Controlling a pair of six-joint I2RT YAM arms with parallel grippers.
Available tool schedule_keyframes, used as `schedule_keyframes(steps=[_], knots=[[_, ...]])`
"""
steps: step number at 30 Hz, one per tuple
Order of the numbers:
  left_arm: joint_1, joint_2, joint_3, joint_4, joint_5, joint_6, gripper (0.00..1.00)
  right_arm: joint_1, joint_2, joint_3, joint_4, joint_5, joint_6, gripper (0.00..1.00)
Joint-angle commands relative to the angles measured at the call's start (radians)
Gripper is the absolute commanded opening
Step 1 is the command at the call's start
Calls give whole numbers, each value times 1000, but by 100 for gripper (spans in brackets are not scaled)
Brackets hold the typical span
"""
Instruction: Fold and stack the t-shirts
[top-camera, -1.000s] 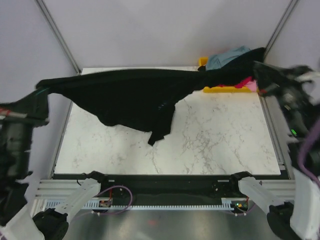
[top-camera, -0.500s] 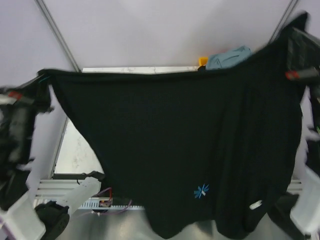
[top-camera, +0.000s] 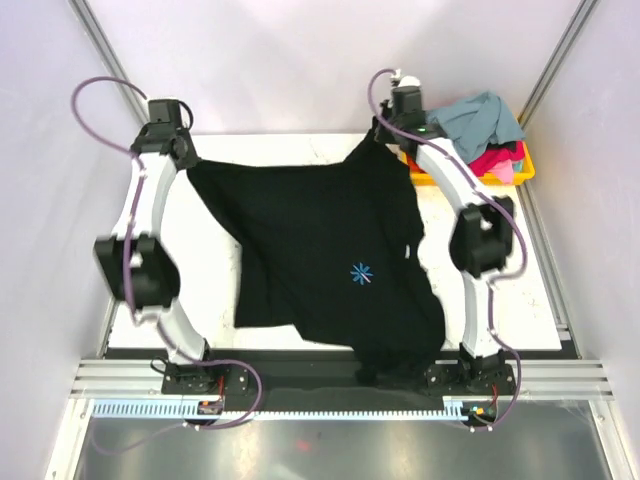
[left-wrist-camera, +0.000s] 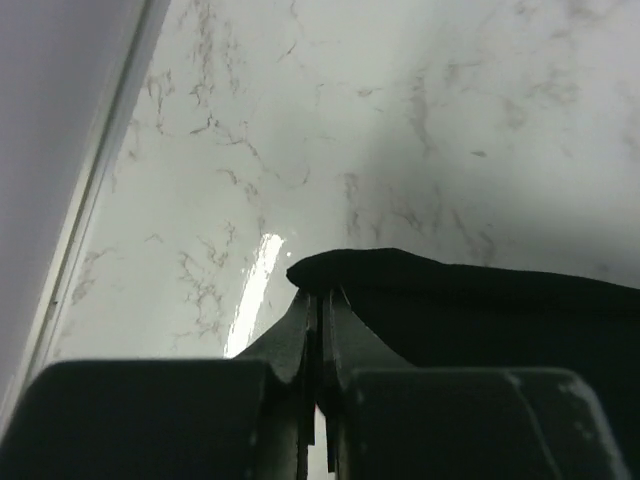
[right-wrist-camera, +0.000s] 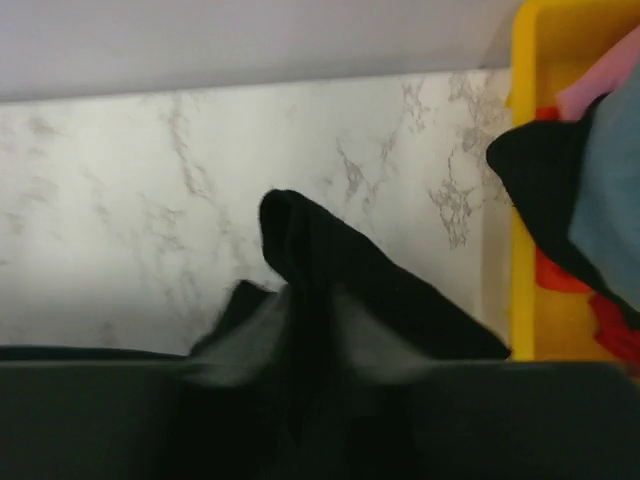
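Note:
The large black t-shirt (top-camera: 320, 250) is spread over the marble table, its light-blue starburst mark (top-camera: 360, 274) facing up and its lower part hanging over the near edge. My left gripper (top-camera: 190, 160) is shut on the shirt's far left corner (left-wrist-camera: 400, 280). My right gripper (top-camera: 382, 135) is shut on its far right corner (right-wrist-camera: 330, 260). Both grippers are well above the table near its far edge. Grey-blue (top-camera: 480, 115), magenta-red (top-camera: 490, 158) and pink (top-camera: 508, 170) shirts are piled in the yellow bin.
The yellow plastic bin (top-camera: 525, 165) stands at the table's far right corner, right beside my right gripper; it also shows in the right wrist view (right-wrist-camera: 525, 250). Grey walls close in on both sides. The table's left rim (left-wrist-camera: 90, 220) runs near my left gripper.
Both arms swung the black shirt up off the table, flung it open toward the near side, and brought it down with the starburst up. Both grippers are still moving, well above the table near the far edge.

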Motion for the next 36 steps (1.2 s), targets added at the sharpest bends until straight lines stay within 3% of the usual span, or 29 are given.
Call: schedule_keyframes(steps=[1, 2, 4, 5, 6, 11, 13, 17, 21, 23, 25, 30, 31, 34, 36], knots=[[33, 253, 153, 23, 73, -52, 18, 3, 242, 268, 18, 77, -27, 79], [33, 304, 193, -1, 96, -55, 35, 3, 297, 338, -7, 80, -31, 98], [37, 378, 252, -49, 122, -60, 75, -1, 393, 488, -54, 93, -51, 98], [31, 380, 255, -49, 130, -60, 90, -1, 395, 493, -67, 106, -59, 98], [30, 369, 247, -43, 110, -61, 99, -4, 382, 478, -56, 120, -71, 98], [28, 245, 195, -55, 26, -107, 100, -1, 153, 218, 56, 154, -73, 98], [14, 118, 130, -57, 4, -123, 100, 11, 55, 149, 62, 157, -74, 98], [-48, -98, -151, -64, -126, -164, 98, 60, -85, -105, 74, 175, -64, 98], [-194, -265, -389, -129, -203, -248, 93, 135, -155, -290, 116, 160, -57, 98], [-237, -324, -519, -138, -173, -308, 91, 132, -99, -260, 92, 148, -45, 89], [-246, -373, -654, -124, -75, -380, 86, 123, 11, -129, 24, 143, -41, 73], [-383, -367, -828, 6, -8, -471, 89, 88, 291, 255, -129, 128, -45, 73], [-398, -349, -839, 30, 12, -480, 88, 88, 365, 356, -143, 113, -47, 66], [-435, -296, -865, 92, 41, -512, 87, 86, 427, 411, -172, 113, -31, 52], [-434, -277, -876, 109, 42, -528, 87, 86, 424, 374, -162, 134, -22, 53]])
